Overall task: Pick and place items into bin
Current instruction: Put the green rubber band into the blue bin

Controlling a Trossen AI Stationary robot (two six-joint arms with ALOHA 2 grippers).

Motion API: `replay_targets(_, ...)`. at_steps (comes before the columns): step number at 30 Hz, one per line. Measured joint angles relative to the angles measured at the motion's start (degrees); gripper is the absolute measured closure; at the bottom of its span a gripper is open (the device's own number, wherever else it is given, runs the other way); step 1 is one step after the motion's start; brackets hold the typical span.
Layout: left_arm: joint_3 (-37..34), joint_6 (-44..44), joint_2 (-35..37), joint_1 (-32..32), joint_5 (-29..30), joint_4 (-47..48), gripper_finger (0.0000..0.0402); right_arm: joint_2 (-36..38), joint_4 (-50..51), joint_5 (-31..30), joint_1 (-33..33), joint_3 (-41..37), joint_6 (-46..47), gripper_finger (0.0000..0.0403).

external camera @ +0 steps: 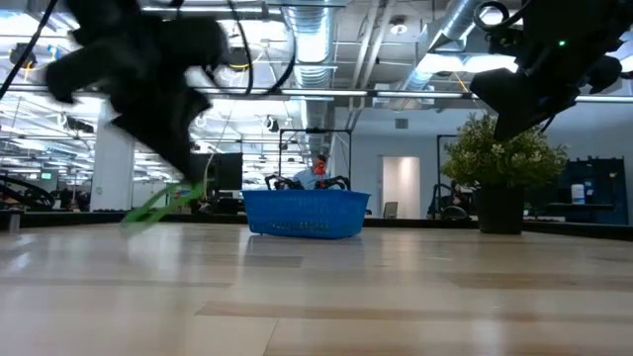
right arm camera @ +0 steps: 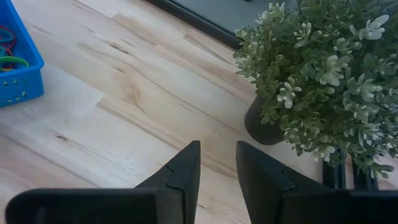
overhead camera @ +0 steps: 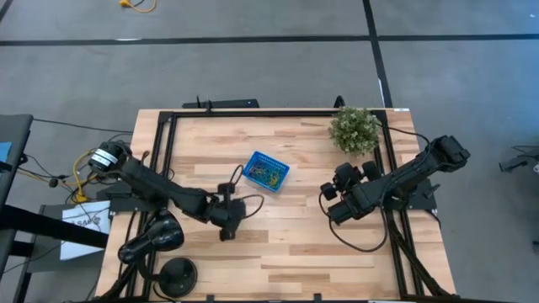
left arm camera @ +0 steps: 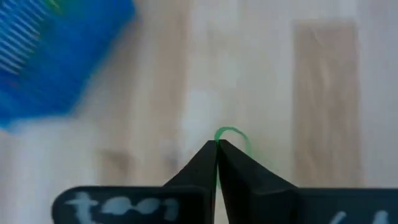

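Left fingers [left arm camera: 217, 152] pinched fully together on thin green rubber loop [left arm camera: 231, 134], lifted just off wooden tabletop [overhead camera: 295, 252]. Loop floppy, dangling slantwise toward tabletop. Blue perforated plastic bin [overhead camera: 266, 171] lay near, ahead of left gripper [overhead camera: 227, 231], closer than to right; coloured loops already inside. Right gripper [right arm camera: 217, 165] part-open, empty, waited beside bushy potted plant [overhead camera: 355, 129].

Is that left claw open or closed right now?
Closed: the left gripper has its fingers pressed together, pinching a green loop.

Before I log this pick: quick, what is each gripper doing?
Left gripper: shut on a green band.
Right gripper: open, holding nothing, near the potted plant.
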State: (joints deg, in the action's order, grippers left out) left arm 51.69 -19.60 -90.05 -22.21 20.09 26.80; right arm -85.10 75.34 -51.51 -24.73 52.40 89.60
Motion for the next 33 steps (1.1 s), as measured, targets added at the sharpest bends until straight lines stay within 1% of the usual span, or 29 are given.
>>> replay_targets(4, 7.6, 7.6, 0.4, 1.7, 10.3, 4.6, 0.0401, 0.0, -1.2, -0.1, 0.0, 0.0, 0.0, 0.0305)
replay_targets(6, 10.3, 11.8, 0.4, 3.2, 15.4, 5.2, 0.0401, 0.0, -1.4, 0.0, 0.0, 0.0, -0.1, 0.0305)
replay_targets(7, 11.5, 13.8, 0.4, 4.2, 17.0, 5.0, 0.0401, 0.0, -1.6, 0.0, 0.0, 0.0, -0.1, 0.0305)
replay_targets(9, 13.0, 17.1, 0.4, 6.8, 18.1, 3.0, 0.0401, 0.0, -1.8, 0.0, 0.0, 0.0, -0.1, 0.0305)
replay_targets(11, 13.4, 18.8, 0.4, 9.5, 17.3, 0.0, 0.0401, 0.0, -2.3, 0.0, 0.0, 0.0, -0.1, 0.0305)
replay_targets(14, 13.4, 20.7, -0.3, 13.5, 14.1, -4.1, 0.0401, 0.0, -2.6, 0.0, 0.0, 0.0, -0.1, 0.0305)
replay_targets(19, 13.4, 22.1, -3.8, 19.2, 9.6, -9.7, 0.0401, 0.0, -2.7, 0.0, 0.0, 0.0, -0.1, 0.0305)
replay_targets(21, 13.4, 22.2, -5.7, 21.0, 7.3, -10.6, 0.0401, 0.0, -2.7, 0.0, 0.0, 0.0, -0.1, 0.0305)
replay_targets(23, 13.4, 22.3, -7.7, 22.4, 5.1, -11.6, 0.0401, 0.0, -2.7, 0.0, 0.0, 0.0, -0.1, 0.0305)
replay_targets(26, 13.4, 23.7, -11.0, 24.1, 3.4, -14.0, 0.0401, 0.0, -2.7, 0.0, 0.0, 0.0, -0.2, 0.0305)
replay_targets(30, 13.4, 24.8, -15.0, 25.2, 2.7, -18.4, 0.0402, 0.0, -2.7, 0.0, 0.0, 0.0, -0.4, 0.0305)
replay_targets(33, 13.4, 24.9, -16.4, 25.4, 2.7, -20.5, 0.0401, 0.0, -2.9, 0.4, 0.0, 0.0, -3.0, 0.0305)
